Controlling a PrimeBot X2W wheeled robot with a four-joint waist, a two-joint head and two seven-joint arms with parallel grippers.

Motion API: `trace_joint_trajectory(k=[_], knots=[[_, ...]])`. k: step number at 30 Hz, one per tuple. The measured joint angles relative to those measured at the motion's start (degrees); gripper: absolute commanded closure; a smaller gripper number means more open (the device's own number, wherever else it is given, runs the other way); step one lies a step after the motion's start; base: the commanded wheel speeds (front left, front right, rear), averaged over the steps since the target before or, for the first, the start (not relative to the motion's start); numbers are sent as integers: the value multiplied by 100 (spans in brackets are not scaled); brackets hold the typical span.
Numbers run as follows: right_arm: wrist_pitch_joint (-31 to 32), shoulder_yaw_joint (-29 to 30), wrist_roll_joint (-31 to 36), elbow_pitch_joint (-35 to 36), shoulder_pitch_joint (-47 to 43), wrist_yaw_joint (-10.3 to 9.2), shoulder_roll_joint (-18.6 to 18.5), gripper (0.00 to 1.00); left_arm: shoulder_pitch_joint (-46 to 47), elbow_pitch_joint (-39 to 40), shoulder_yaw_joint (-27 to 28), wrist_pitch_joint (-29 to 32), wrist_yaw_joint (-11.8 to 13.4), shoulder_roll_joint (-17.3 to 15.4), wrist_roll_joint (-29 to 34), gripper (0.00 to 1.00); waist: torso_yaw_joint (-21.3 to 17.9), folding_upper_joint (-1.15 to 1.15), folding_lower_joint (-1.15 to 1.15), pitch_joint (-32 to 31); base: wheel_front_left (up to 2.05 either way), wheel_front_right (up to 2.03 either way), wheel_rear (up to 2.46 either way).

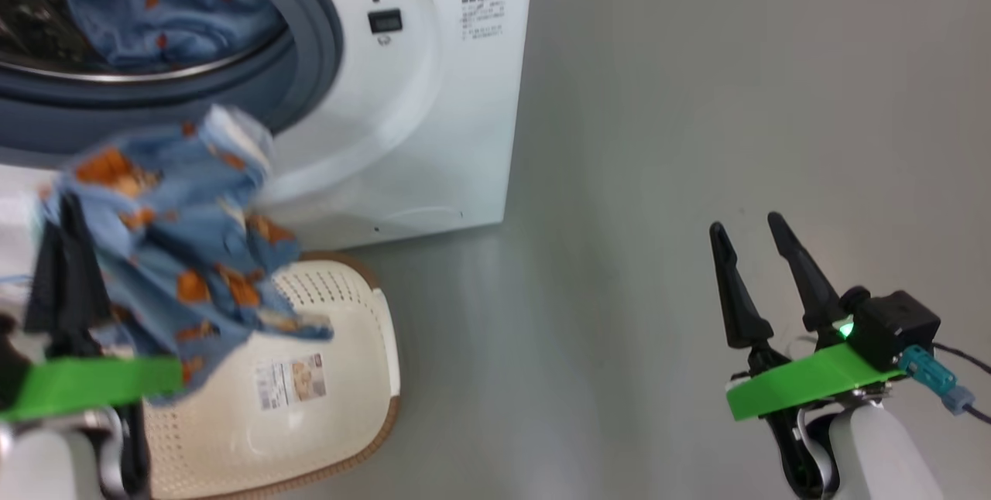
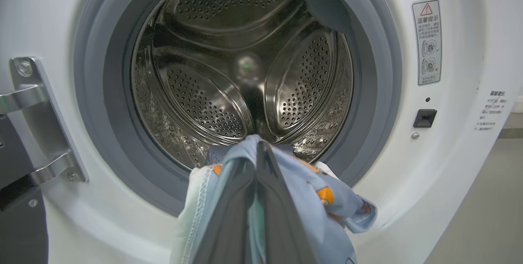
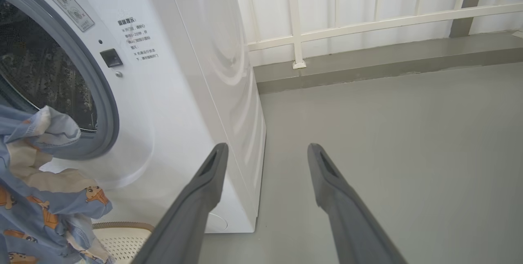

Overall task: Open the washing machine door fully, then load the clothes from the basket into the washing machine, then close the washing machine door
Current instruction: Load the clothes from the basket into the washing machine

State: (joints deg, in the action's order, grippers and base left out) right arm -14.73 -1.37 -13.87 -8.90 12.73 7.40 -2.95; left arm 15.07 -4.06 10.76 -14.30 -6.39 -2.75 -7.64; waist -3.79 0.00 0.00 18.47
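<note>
The washing machine (image 1: 433,97) stands with its mouth uncovered, and one light blue garment (image 1: 170,20) lies in the steel drum (image 2: 245,72). My left gripper (image 1: 62,214) is shut on another blue cartoon-print garment (image 1: 178,252), held up in front of the grey gasket (image 2: 367,92) and above the basket (image 1: 341,330). In the left wrist view the fingertips (image 2: 261,149) pinch the cloth (image 2: 310,198) just below the drum opening. The door's metal hinge (image 2: 36,121) shows at the left. My right gripper (image 1: 745,223) hovers open over the floor, right of the machine, with nothing between its fingers.
The cream basket (image 3: 122,239) sits on the grey floor against the machine's front, its floor showing a label sticker (image 1: 290,381). Open floor (image 1: 697,97) stretches to the machine's right. A white railing (image 3: 367,14) and a low kerb run behind.
</note>
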Motion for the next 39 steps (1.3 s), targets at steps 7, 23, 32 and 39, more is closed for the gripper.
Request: trace_joint_trajectory(k=[7, 23, 32, 39], knots=[[0, -33, -4, 54, 177, 0, -1, 0, 981, -342, 14, -18, -49, -263, 12, 100, -48, 0, 0, 400, 0, 0, 0], [0, -43, -41, 121, 391, 0, -3, 0, 2933, -2033, -212, -43, -92, -811, -104, 100, -146, 0, 0, 1091, 0, 0, 0], [0, -132, -34, 174, 617, 0, -4, 0, 4023, -3403, -633, 15, -93, -1102, -495, 100, -149, 0, 0, 1590, 0, 0, 0], [0, -172, -34, 211, 650, 0, -5, 0, 5022, -4200, -1102, 504, -93, -1290, -979, 100, -129, 0, 0, 2010, 0, 0, 0]])
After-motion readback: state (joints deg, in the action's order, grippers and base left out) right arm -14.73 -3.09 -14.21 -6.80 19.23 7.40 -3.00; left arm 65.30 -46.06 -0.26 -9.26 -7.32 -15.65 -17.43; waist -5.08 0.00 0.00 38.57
